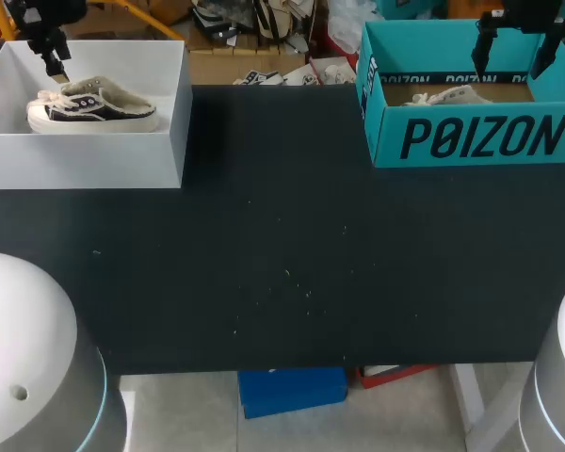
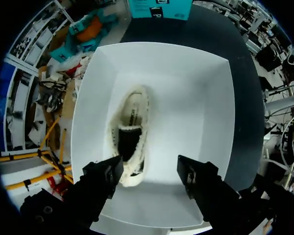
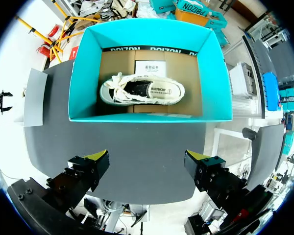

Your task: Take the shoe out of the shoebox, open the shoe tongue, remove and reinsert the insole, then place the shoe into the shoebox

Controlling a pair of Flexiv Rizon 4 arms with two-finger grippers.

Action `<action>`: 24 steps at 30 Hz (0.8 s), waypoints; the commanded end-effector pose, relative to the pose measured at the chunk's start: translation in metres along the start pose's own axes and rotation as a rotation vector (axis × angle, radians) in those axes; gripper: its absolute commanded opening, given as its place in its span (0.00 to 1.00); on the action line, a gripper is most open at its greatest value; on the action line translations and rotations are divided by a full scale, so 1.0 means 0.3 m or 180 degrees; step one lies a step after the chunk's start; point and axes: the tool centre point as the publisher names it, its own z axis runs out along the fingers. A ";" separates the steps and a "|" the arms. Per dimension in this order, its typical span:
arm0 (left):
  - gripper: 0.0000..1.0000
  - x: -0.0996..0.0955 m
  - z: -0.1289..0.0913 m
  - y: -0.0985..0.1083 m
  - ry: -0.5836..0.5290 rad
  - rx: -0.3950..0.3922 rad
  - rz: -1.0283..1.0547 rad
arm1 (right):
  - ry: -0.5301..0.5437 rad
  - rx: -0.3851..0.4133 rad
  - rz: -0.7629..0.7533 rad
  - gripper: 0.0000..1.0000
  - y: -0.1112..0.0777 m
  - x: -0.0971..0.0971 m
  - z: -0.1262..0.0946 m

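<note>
Shoeboxes stand at the two far corners of the dark table (image 1: 282,254). At the left, a white shoebox (image 1: 85,155) holds a fleece-lined shoe (image 1: 92,105) with a dark upper, lying sole down. The left gripper (image 2: 149,171) hangs above it — fingers spread wide, nothing between them. At the right, a teal shoebox (image 1: 471,137) holds a pale lace-up shoe (image 3: 142,92), sole down on its cardboard floor. The right gripper (image 3: 147,159) hangs above the table just in front of this box — likewise wide apart and empty.
</note>
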 end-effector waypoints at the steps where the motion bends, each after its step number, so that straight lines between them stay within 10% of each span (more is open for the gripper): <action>1: 0.46 -0.032 0.056 0.019 0.0155 0.0014 0.0523 | -0.0001 0.0002 -0.0001 1.00 0.000 0.000 -0.001; 24: 0.48 0.015 0.264 0.021 0.0299 -0.0176 0.0617 | -0.0001 0.0002 -0.0001 1.00 0.000 0.000 -0.001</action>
